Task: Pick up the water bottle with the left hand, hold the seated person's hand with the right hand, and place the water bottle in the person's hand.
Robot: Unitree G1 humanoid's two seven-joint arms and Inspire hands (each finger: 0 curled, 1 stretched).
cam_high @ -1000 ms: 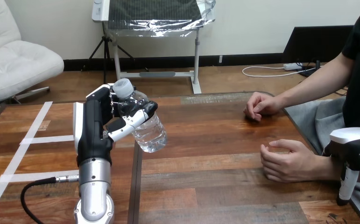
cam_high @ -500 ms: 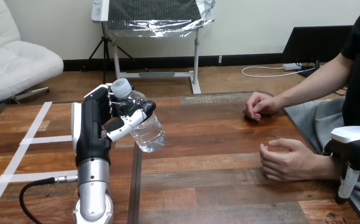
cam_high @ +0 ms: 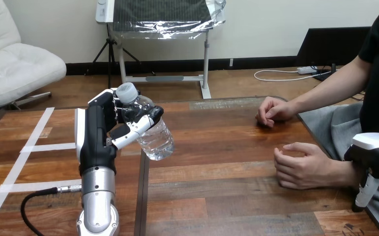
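Head view. Left robot hand (cam_high: 103, 132) is raised off the tabletop (cam_high: 226, 147) at about 9 o'clock of the view, its fingers and thumb wrapped around the water bottle (cam_high: 153, 137). The bottle is clear, off the wood and tilted: cap toward 11 o'clock, base toward 5 o'clock, so the long axis runs 11 to 5.

Key relation: the person's near hand (cam_high: 305, 166) lies at 3 to 4 o'clock from the bottle, well apart, with bare tabletop between them. It rests on the wood loosely curled, not opened palm-up. The person's far hand (cam_high: 273, 110) is a loose fist at about 3 o'clock from the bottle, also resting on the tabletop.

Right robot hand (cam_high: 374, 157) is at the view's 4 o'clock edge, just beside the wrist of the near hand, on its 3 o'clock side. It is far nearer that wrist than the left one is. It is cut off by the frame edge, so I cannot tell whether it is open or closed, or touching the wrist at all.

Judgement: pick-up looks done; the hold and the handover are not yet done. The bottle needs to travel toward 4 o'clock.
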